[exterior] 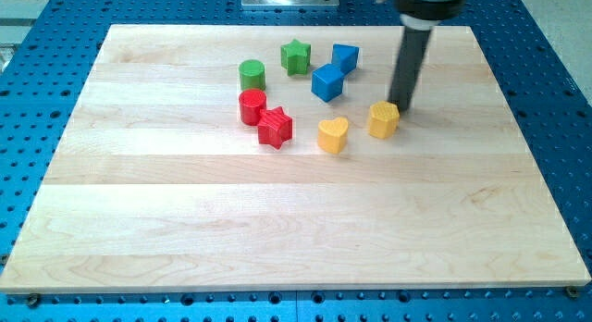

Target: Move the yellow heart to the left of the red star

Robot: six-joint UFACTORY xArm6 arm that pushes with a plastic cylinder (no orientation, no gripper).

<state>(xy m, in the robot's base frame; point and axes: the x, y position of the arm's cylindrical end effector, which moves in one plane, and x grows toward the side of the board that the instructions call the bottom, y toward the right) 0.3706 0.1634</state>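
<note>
The yellow heart (333,134) lies near the middle of the wooden board (185,220). The red star (275,127) lies to its left, a small gap between them. My tip (400,108) is at the end of the dark rod, to the right of the heart, just above and to the right of a yellow hexagonal block (383,119), about touching it.
A red cylinder (252,107) touches the red star's upper left. A green cylinder (252,75), a green star (296,56) and two blue blocks (327,82) (345,57) lie above. A blue perforated table surrounds the board.
</note>
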